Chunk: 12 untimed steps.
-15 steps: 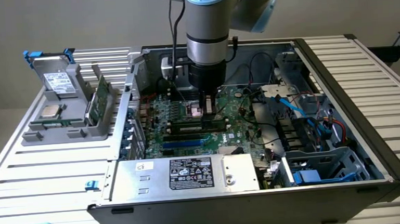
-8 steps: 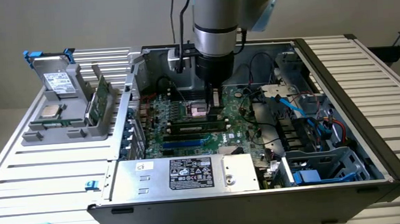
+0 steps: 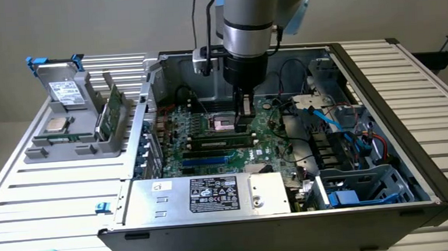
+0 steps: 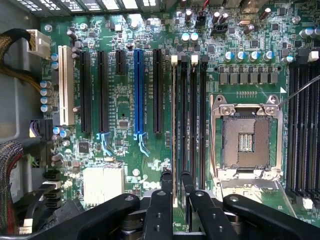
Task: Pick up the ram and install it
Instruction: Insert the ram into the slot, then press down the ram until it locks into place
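Over the open dark-grey computer case (image 3: 413,99) on the slatted metal table (image 3: 41,198), the silver-and-black robot arm reaches straight down, and its black gripper (image 3: 246,117) sits low over the green motherboard (image 3: 210,155), just beside the empty square processor socket (image 3: 225,124).

The ram (image 3: 222,141), a long narrow green stick with dark chips, lies along one of the black memory slots in the middle of the board, right under the gripper. In the wrist view it appears edge-on as a thin line (image 4: 175,125) running down a slot between the black expansion slots and the metal-framed socket (image 4: 246,136).

The jaws of the gripper (image 4: 176,176) are parted by a narrow gap and straddle the near end of the stick. I cannot tell whether either finger (image 4: 166,182) touches it.

At the exterior view's left, a grey plastic parts holder (image 3: 62,152) stands on the table beside the case, with a green board (image 3: 114,113) on edge in it.
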### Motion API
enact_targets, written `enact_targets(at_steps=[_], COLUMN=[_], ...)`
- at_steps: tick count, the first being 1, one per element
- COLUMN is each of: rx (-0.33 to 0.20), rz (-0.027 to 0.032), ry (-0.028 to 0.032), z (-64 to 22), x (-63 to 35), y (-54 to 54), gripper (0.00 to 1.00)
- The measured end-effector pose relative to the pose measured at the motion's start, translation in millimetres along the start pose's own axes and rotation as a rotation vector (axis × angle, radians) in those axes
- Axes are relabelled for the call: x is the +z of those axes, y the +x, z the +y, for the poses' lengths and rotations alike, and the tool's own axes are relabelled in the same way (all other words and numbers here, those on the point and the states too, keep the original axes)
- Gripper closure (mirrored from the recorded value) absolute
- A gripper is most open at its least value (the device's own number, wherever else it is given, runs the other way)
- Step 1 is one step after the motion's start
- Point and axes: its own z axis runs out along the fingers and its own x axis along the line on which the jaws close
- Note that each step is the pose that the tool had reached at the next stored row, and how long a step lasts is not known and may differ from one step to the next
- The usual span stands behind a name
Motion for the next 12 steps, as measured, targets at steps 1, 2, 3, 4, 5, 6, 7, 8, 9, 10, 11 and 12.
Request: enact_targets(at_steps=[1, 2, 3, 4, 5, 6, 7, 8, 9, 10, 11, 12], rx=[0.000, 0.000, 0.000, 0.000, 0.000, 0.000, 0.000, 0.000, 0.000, 0.000, 0.000, 0.000], rz=[-0.0002, -0.0005, -0.0008, -0.0010, -0.0013, -0.0016, -0.0019, -0.0021, -0.0024, -0.0026, -0.0028, -0.0028], ry=[0.0000, 0.0000, 0.0000, 0.0000, 0.0000, 0.0000, 0.0000, 0.0000, 0.0000, 0.0000, 0.0000, 0.0000], z=[-0.1, -0.1, -0.1, -0.1, -0.1, -0.1, -0.1, -0.2, -0.2, -0.2, -0.2, -0.2], x=[0.0, 0.0, 0.0, 0.0, 0.0, 0.0, 0.0, 0.0, 0.0, 0.0, 0.0, 0.0], y=[0.0, 0.0, 0.0, 0.0, 0.0, 0.0, 0.0, 0.0, 0.0, 0.0, 0.0, 0.0], gripper=[0.79, 0.79, 0.79, 0.79, 0.79, 0.79, 0.79, 0.79, 0.81, 0.87, 0.89, 0.89])
